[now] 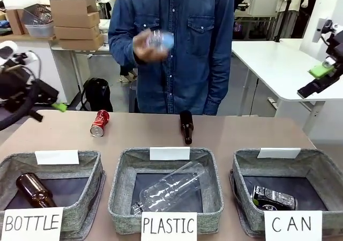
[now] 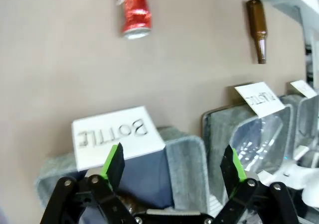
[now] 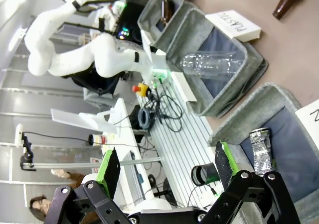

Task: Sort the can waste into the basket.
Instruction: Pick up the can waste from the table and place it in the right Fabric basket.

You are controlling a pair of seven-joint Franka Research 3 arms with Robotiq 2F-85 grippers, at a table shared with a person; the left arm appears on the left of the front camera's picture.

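We are holding the jaws of our left gripper (image 2: 173, 159) spread wide, touching nothing. The jaws of our right gripper (image 3: 167, 159) are standing just as wide and are also gripping nothing. Just beyond the left jaws, a white "BOTTLE" sign (image 2: 117, 134) is showing upside down on a grey basket's rim. Well past it, the red can (image 2: 135, 10) is lying on its side on the table (image 2: 60, 59), apart from a brown bottle (image 2: 257, 29). Just beyond the right gripper's jaws, off to one side, the dark can (image 3: 261, 149) is lying inside the basket (image 3: 244, 112), whose front "CAN" sign (image 1: 292, 225) is facing us. Its print is too small to read. Farther out from those jaws, a "PLASTIC" sign (image 3: 234, 25) is standing on the neighbouring basket (image 3: 194, 25), where a clear bottle (image 3: 212, 62) is lying.
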